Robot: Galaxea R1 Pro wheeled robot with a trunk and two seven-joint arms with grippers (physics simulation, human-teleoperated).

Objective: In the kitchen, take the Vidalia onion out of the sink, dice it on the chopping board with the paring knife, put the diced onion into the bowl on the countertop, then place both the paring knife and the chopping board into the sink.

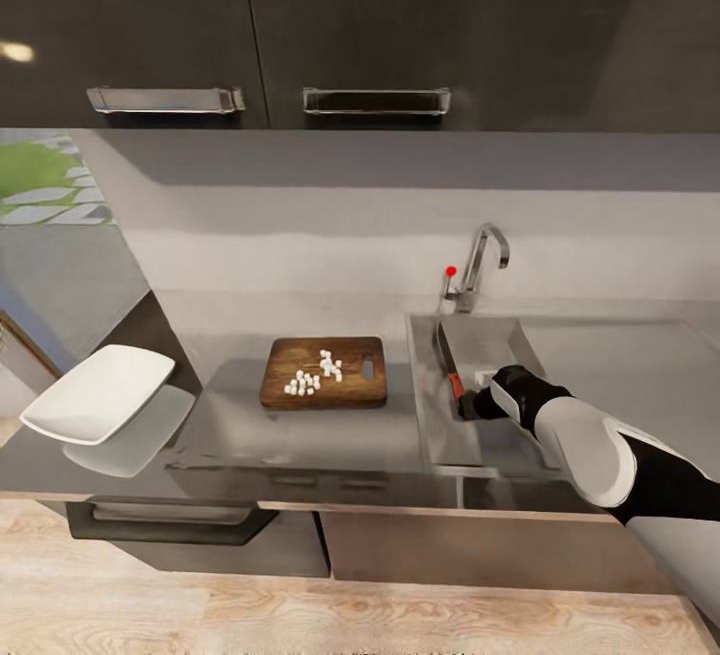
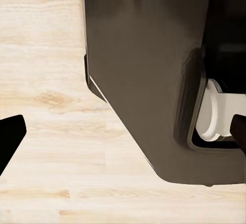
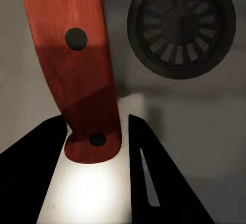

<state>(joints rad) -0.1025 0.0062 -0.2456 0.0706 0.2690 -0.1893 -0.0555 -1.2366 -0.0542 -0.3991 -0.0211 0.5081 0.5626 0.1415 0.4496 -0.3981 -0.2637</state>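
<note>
Starting on the left, we've got the bowl [image 1: 98,393] standing upright on the countertop [image 1: 300,435]. Next is the chopping board [image 1: 324,372] with white diced onion bits [image 1: 317,374] still sitting on it. Our left gripper [image 2: 123,131] hangs spread wide above the wood floor [image 2: 46,131]. Further right, the sink [image 1: 430,415], where our right gripper [image 3: 97,137] is open around the butt end of the paring knife [image 3: 72,65] handle, the knife down in the basin near the drain [image 3: 180,26].
</note>
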